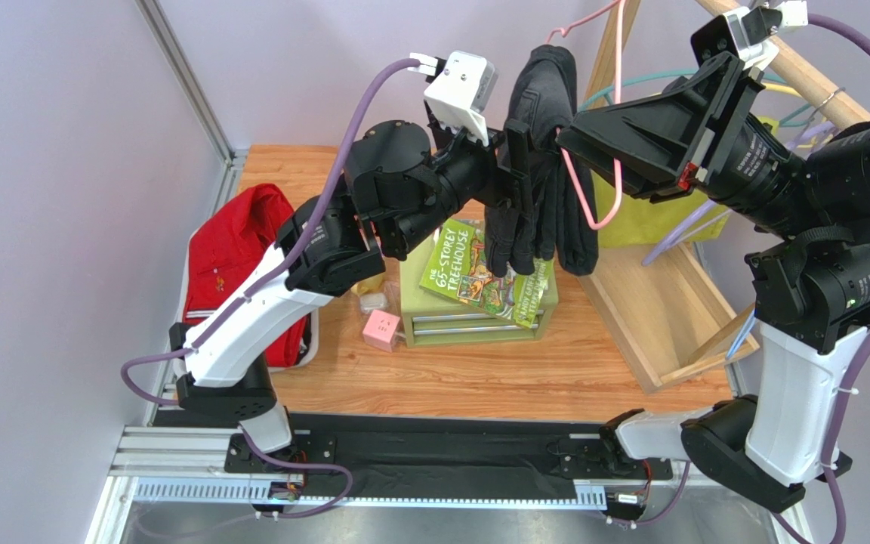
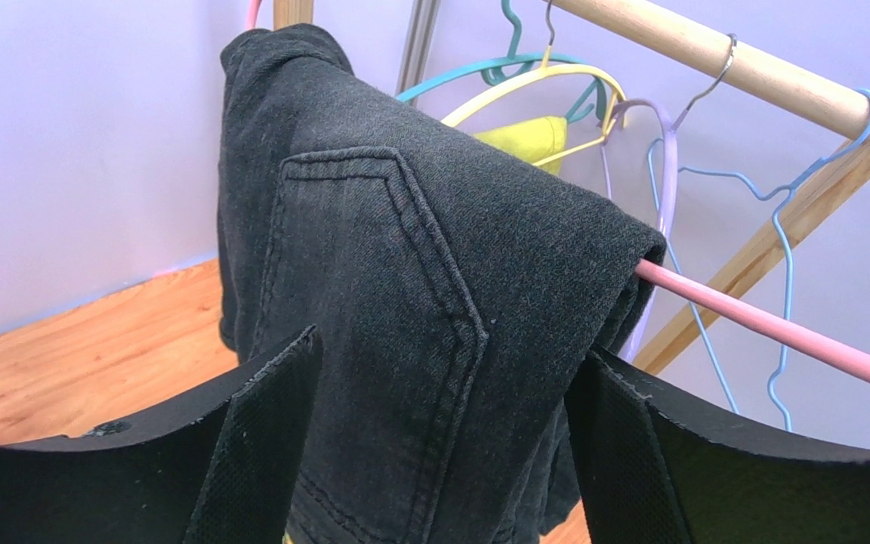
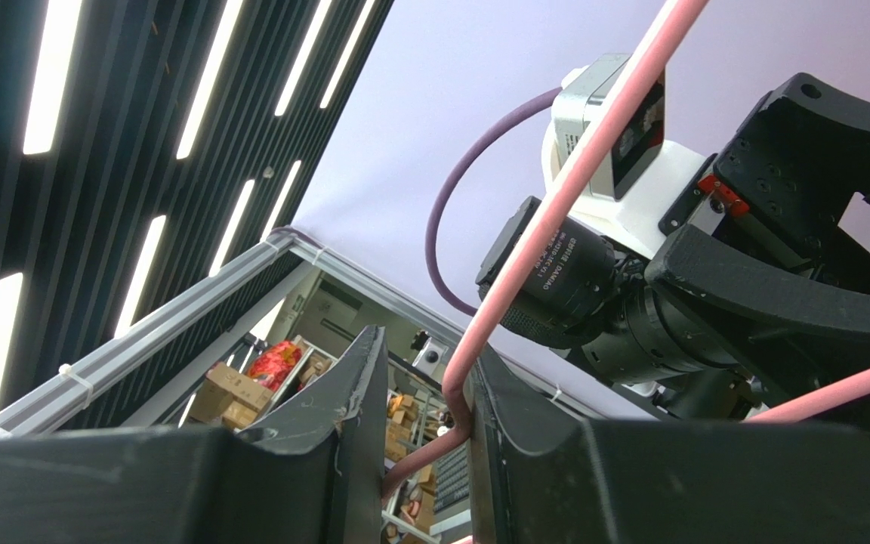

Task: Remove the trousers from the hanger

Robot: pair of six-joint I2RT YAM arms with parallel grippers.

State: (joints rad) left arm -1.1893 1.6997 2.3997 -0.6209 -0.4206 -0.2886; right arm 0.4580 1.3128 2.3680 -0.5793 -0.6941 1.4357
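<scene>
Two robot arms met high above a wooden table (image 1: 451, 374). Between them hung the trousers (image 1: 542, 170), a dark charcoal denim pair folded over the lower bar of a pink hanger (image 1: 585, 181), both legs drooping straight down towards the table.

The right gripper (image 3: 426, 422) came in from the right and was clenched on the pink wire, its two fingers pinching the hanger near a bend (in the right wrist view the wire ran up and away between them). It held the hanger in the air, away from the wooden rack (image 1: 791, 68) at the far right, where other coloured hangers hung.

The left gripper (image 2: 440, 453) came in from the left and faced the fold of the denim squarely. Its fingers (image 2: 258, 453) stood wide apart, one either side of the hanging cloth, with the fabric between them but not visibly squeezed. The pink bar ran out to the right from under the fold, so the cloth's long axis ran downwards, crossing the bar.

The left arm was the nearer one to the cloth, and its likely pull would be off the bar.
</scene>
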